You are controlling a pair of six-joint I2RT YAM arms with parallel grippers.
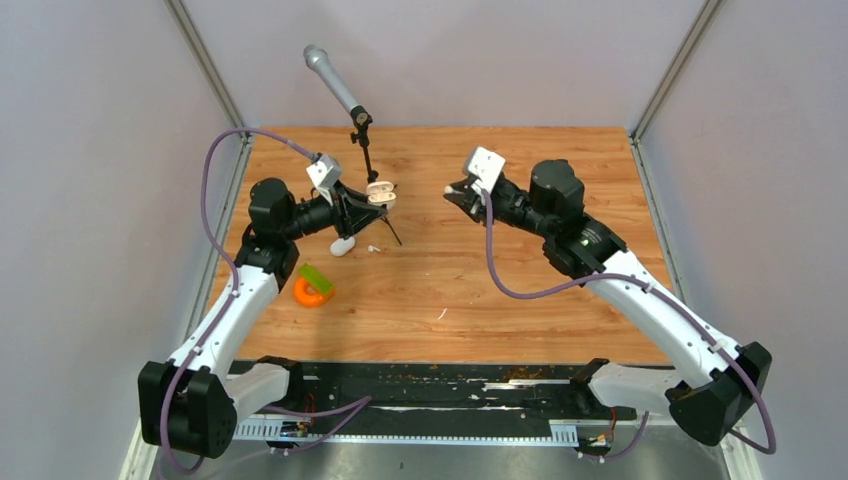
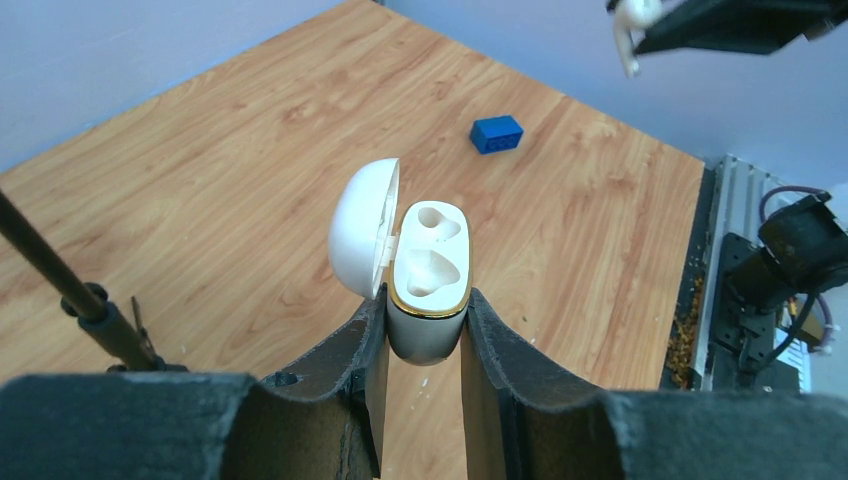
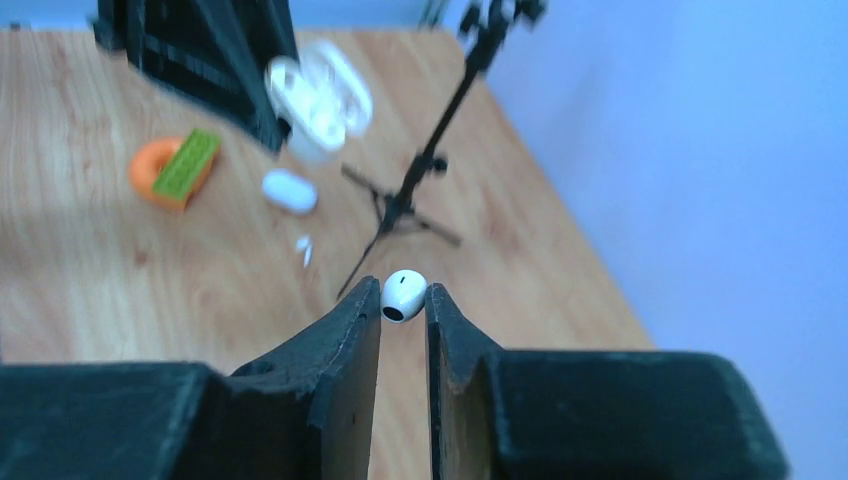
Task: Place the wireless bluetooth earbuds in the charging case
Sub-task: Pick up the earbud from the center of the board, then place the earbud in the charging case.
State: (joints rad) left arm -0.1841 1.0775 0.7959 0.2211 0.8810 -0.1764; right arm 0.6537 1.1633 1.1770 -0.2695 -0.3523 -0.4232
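Note:
My left gripper [image 1: 372, 200] is shut on the charging case [image 1: 380, 192] and holds it above the table. In the left wrist view the white case [image 2: 430, 275] sits upright between my fingertips, lid [image 2: 360, 240] open to the left, both gold-rimmed sockets empty. My right gripper [image 1: 452, 193] is shut on one white earbud [image 3: 404, 296], pinched at the fingertips in the air. It is to the right of the case and apart from it. This earbud also shows in the left wrist view [image 2: 630, 20]. A tiny white piece [image 1: 373, 248] lies on the table; I cannot tell whether it is the other earbud.
A microphone on a black tripod stand [image 1: 362, 130] stands just behind the case. A white rounded object [image 1: 343, 246], an orange ring [image 1: 312, 292] with a green block [image 1: 315, 275] and a white sliver [image 1: 441, 314] lie on the table. A blue block [image 2: 497, 133] shows in the left wrist view.

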